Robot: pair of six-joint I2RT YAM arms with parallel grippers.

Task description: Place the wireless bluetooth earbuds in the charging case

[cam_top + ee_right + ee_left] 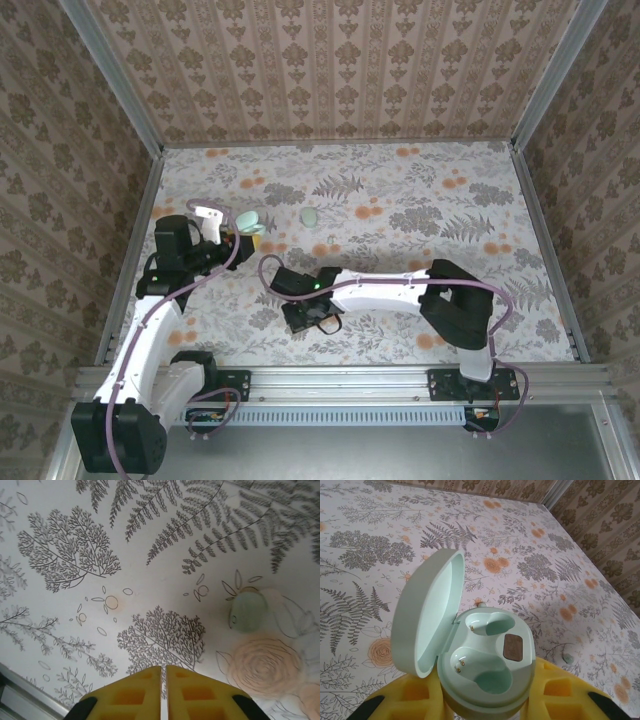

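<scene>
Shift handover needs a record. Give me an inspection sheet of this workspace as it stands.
Surface: table covered in a floral print; no spills seen.
Job's things: charging case has its lid open and both sockets empty. One earbud lies on the table to the right of the case. The right wrist view shows an earbud beside an orange rose; cannot tell if it is the same one.
Clutter: nothing seen.
Grippers: left gripper shut on the charging case; right gripper shut and empty.
Cables: purple cables run along both arms, clear of the earbud.
Surroundings: patterned walls; metal rail at the near edge.
</scene>
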